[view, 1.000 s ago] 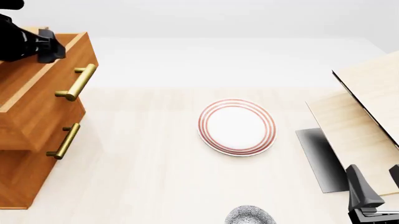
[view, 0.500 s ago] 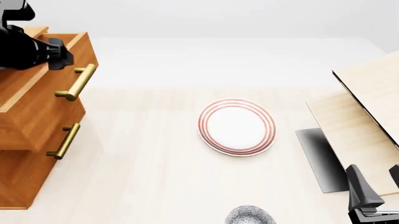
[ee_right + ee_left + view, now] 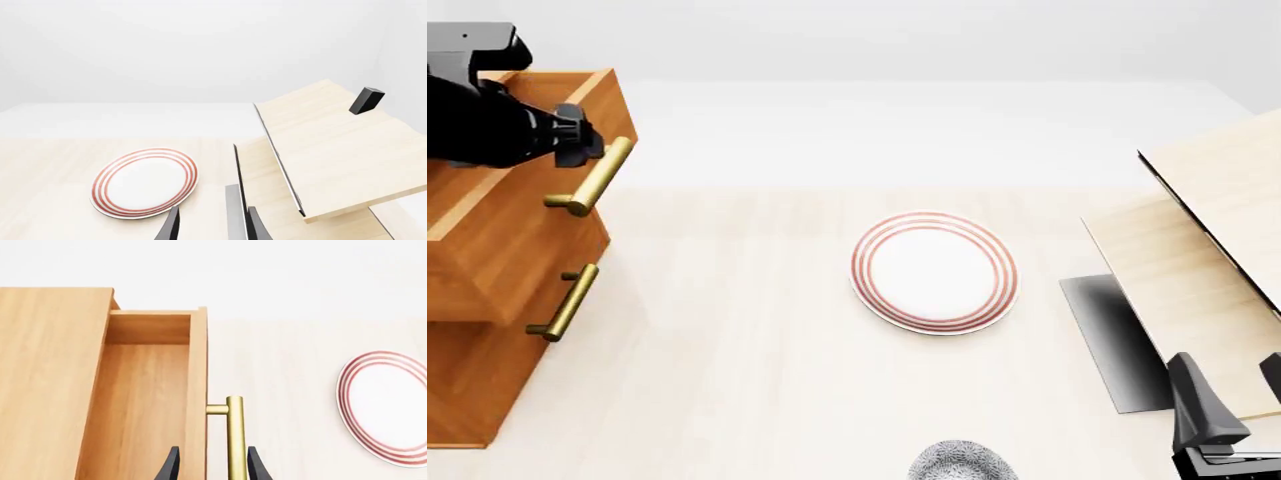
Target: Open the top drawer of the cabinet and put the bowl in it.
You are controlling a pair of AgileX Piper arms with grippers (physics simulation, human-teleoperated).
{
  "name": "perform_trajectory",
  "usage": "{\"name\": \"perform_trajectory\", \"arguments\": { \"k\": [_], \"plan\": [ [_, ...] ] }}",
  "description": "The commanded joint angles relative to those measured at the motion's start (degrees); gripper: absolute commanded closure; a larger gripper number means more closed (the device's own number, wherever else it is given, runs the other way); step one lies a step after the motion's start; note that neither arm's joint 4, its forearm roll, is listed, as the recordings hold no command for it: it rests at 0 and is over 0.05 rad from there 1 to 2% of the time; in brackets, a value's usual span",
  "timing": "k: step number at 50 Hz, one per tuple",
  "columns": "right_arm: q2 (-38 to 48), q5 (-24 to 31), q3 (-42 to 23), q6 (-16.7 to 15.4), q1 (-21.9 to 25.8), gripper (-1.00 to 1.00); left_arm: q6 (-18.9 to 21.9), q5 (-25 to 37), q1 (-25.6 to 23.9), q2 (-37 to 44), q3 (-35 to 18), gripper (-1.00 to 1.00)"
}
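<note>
while the speckled bowl (image 3: 964, 461) sits at the near edge of the table (image 3: 761, 380), half cut off at the bottom of the front view, i read the coming move as turning on which arm lies closer to it. my right gripper (image 3: 1228, 410) waits low at the near right, just to the right of the bowl, fingers parted and holding nothing; in the right wrist view its two fingertips (image 3: 172, 225) show a clear gap and point out toward the red-ringed plate (image 3: 145, 182) and the pale slanted wooden structure (image 3: 333, 155), with the bowl itself out of that view. so the bowl lies inward and to the left of the right gripper, and i judge that arm the natural one to fetch it.

farther out, the plate rests mid-table, well apart from the bowl. farthest, at far left, the cabinet (image 3: 481, 330) has its top drawer (image 3: 147, 390) drawn out, interior bare. my left gripper (image 3: 567, 142) is at the drawer front; its tips straddle the front panel and the brass bar handle (image 3: 234, 440), spread about the bar, no firm clamp visible. the handle's long axis runs along the drawer front, across the pull direction. the bowl lies well away from this arm, across the table toward the near side.
</note>
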Motion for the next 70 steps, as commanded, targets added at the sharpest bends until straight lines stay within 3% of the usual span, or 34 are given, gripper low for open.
{"name": "perform_trajectory", "arguments": {
  "k": [1, 11, 24, 70],
  "plan": [
    [-0.07, 0.0, 0.03, -0.02, 0.0, -1.0, -0.17, -1.18, -0.29, 0.36, 1.38, -1.0],
    [-0.05, 0.01, 0.03, 0.01, -0.01, -1.0, -0.19, -1.94, 0.12, 0.19, 2.85, -1.0],
    [-0.04, 0.01, 0.03, -0.04, 0.0, -1.0, 0.16, -0.86, -5.74, 1.01, 0.72, -1.0],
    [-0.06, 0.0, 0.03, 0.0, 0.0, -1.0, -0.2, -0.95, -11.96, 3.13, 0.23, -1.0]
  ]
}}
